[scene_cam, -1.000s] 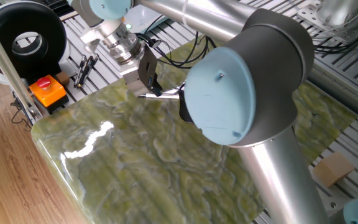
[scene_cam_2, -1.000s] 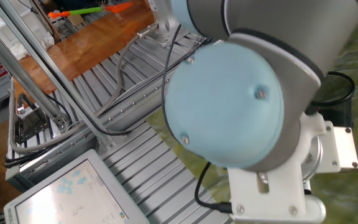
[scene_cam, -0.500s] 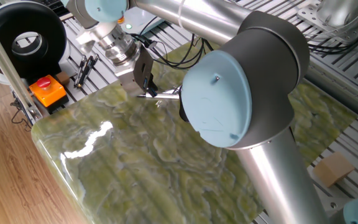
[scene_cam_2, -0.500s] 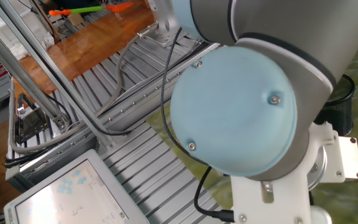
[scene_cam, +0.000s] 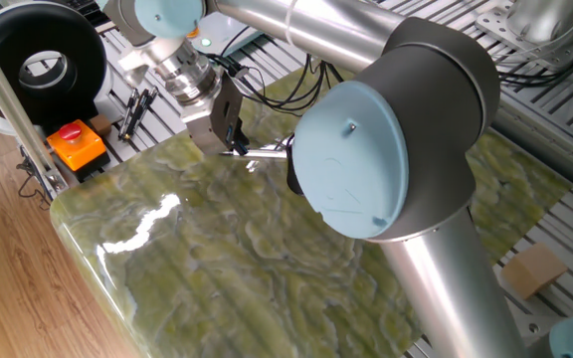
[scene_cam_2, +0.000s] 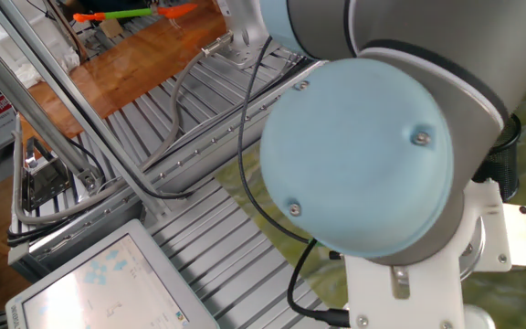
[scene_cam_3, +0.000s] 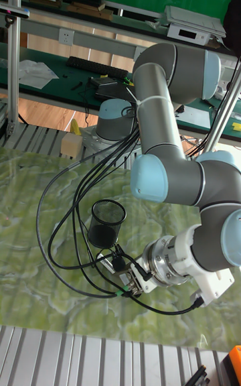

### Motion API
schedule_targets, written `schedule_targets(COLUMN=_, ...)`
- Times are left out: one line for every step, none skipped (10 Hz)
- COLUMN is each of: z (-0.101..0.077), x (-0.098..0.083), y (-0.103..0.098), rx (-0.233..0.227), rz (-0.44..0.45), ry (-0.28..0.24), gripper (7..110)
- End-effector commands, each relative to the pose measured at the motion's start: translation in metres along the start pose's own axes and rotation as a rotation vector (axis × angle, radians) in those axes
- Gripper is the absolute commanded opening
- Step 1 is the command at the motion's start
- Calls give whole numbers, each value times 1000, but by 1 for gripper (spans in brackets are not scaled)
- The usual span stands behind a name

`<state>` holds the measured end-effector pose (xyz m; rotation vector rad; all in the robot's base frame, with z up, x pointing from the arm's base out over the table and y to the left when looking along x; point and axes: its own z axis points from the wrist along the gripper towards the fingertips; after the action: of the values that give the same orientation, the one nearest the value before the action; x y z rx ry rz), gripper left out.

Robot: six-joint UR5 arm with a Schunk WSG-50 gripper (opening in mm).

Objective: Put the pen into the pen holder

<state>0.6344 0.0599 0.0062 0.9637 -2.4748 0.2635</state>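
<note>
In one fixed view my gripper (scene_cam: 237, 145) points down at the far left part of the green marble table (scene_cam: 197, 259), shut on the pen (scene_cam: 267, 150). The pen's white barrel lies level and sticks out to the right, just above the table, with a pale reflection under it. The arm's blue elbow cap hides most of the pen holder there. The tall fixed view shows the pen holder (scene_cam_3: 107, 223), a black mesh cup, standing upright just behind and left of the gripper (scene_cam_3: 119, 272). Only its mesh edge (scene_cam_2: 508, 155) shows in the other fixed view.
An orange box with a red button (scene_cam: 76, 144) sits off the table's left corner. Dark pens (scene_cam: 135, 107) lie on the slats beside it, near a black reel (scene_cam: 38, 65). Loose cables (scene_cam_3: 67, 225) loop over the marble around the cup. A cardboard block (scene_cam: 532, 270) lies at the right.
The gripper has shifted slightly left with the pen, which now hangs just above the table. The elbow has swung and covers more of the pen holder in the other fixed view.
</note>
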Motion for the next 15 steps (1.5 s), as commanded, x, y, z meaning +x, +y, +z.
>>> schedule_targets(z=2, x=-2, y=-1, rx=11, rz=7, ry=-4, gripper=22)
schedule_targets(z=4, x=-3, y=-3, rx=13, rz=7, ry=-6, gripper=22)
schedule_targets(z=7, x=-5, y=-6, rx=18, rz=8, ry=-8, gripper=22)
schedule_targets(z=11, x=-7, y=-10, rx=26, rz=8, ry=-11, gripper=22)
schedule_targets(z=13, x=-10, y=-10, rx=24, rz=5, ry=-18, gripper=22)
schedule_targets(z=14, x=-11, y=-10, rx=24, rz=6, ry=-20, gripper=22)
schedule_targets(z=13, x=-12, y=-9, rx=19, rz=4, ry=-25, gripper=22)
schedule_targets(z=13, x=-12, y=-7, rx=15, rz=3, ry=-27, gripper=22)
schedule_targets(z=12, x=-13, y=-7, rx=14, rz=3, ry=-28, gripper=22)
schedule_targets(z=12, x=-13, y=-7, rx=14, rz=6, ry=-28, gripper=22)
schedule_targets(z=12, x=-14, y=-7, rx=15, rz=10, ry=-32, gripper=22)
schedule_targets(z=12, x=-14, y=-8, rx=16, rz=13, ry=-33, gripper=22)
schedule_targets(z=12, x=-14, y=-7, rx=15, rz=20, ry=-34, gripper=22)
schedule_targets(z=12, x=-14, y=-7, rx=16, rz=31, ry=-35, gripper=22)
schedule_targets(z=11, x=-14, y=-9, rx=23, rz=39, ry=-34, gripper=22)
